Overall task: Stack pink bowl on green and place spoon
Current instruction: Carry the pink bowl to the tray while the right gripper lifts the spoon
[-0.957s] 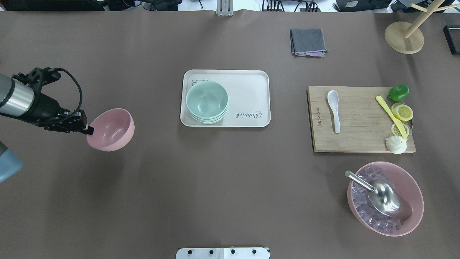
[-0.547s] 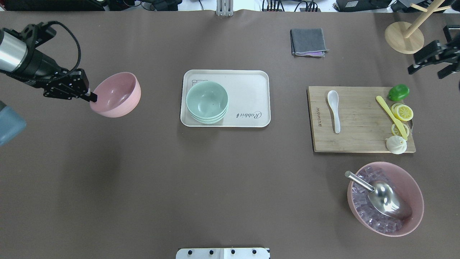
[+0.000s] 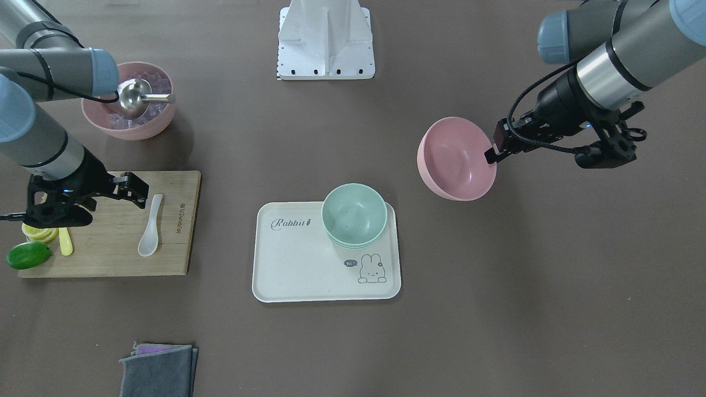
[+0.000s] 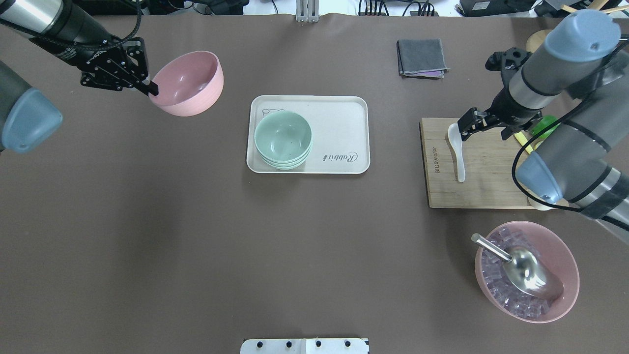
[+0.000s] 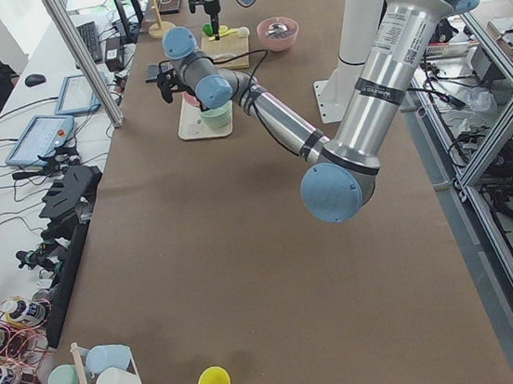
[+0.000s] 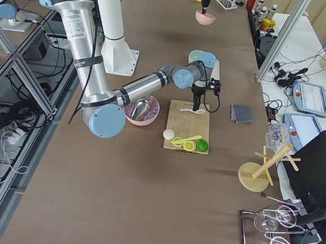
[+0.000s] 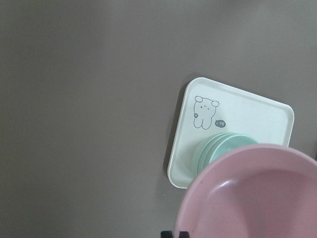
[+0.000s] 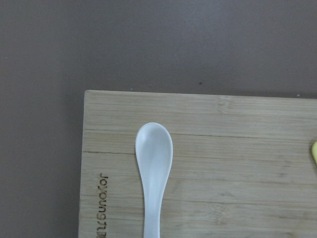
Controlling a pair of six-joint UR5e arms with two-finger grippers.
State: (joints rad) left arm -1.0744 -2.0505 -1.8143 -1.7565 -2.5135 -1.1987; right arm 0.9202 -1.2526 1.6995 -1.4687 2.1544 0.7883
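My left gripper [image 4: 150, 89] is shut on the rim of the pink bowl [image 4: 189, 81] and holds it tilted in the air, left of and beyond the tray [image 4: 344, 105]. The bowl also shows in the front view [image 3: 455, 160] and the left wrist view [image 7: 252, 198]. Stacked green bowls [image 4: 283, 138] sit in the tray's left half. The white spoon [image 4: 457, 147] lies on the wooden cutting board [image 4: 491, 191]. My right gripper [image 4: 486, 128] is open above the board, beside the spoon's bowl end. The right wrist view shows the spoon [image 8: 154, 168] below it.
A large pink bowl of ice cubes [image 4: 565, 295] with a metal scoop [image 4: 526, 270] stands near right. A lime [image 3: 27, 255], lemon slices and a yellow knife lie on the board's right side. A folded grey cloth [image 4: 421, 56] lies at the far side.
My left gripper has lifted the pink bowl and carried it farther and rightward toward the tray. My right arm has come in from the right edge to above the cutting board by the spoon.
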